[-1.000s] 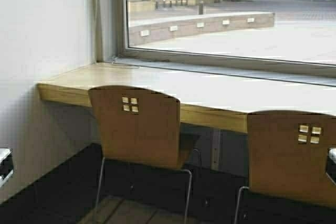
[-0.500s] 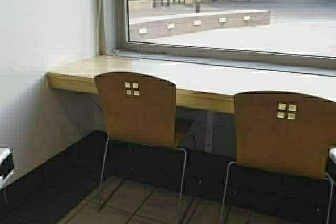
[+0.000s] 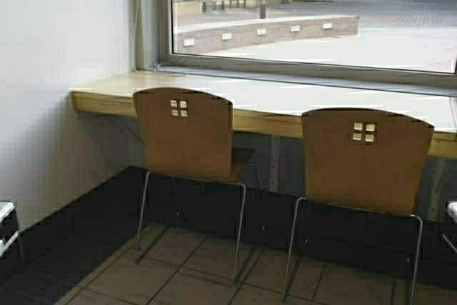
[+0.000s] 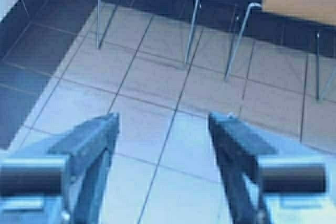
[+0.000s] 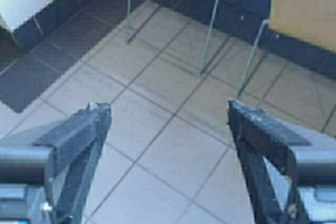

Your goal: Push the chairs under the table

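Left chair (image 3: pixel 187 133): tan moulded plywood, curved backrest pierced by four small square cutouts, thin chrome tube legs. It is stood on the tiled floor (image 3: pixel 207 266) with its backrest towards the camera and its seat partly tucked beneath the counter (image 3: pixel 107 98).

Right chair (image 3: pixel 365 158): same make, set beside the first, backrest just in front of the counter's edge.

Counter: long, pale glossy top with a yellow wood front edge, fixed below a large window (image 3: pixel 307 19) and butted against a white wall (image 3: pixel 64 69) at its left end.

Left gripper (image 4: pixel 164 129): held high over the floor tiles, fingers spread wide, nothing between them. Both chairs' legs are seen well ahead of it, apart from it.

Right gripper (image 5: pixel 168 121): likewise high over the tiles, fingers spread wide and holding nothing, with the chair legs well ahead.

No containers are shown.
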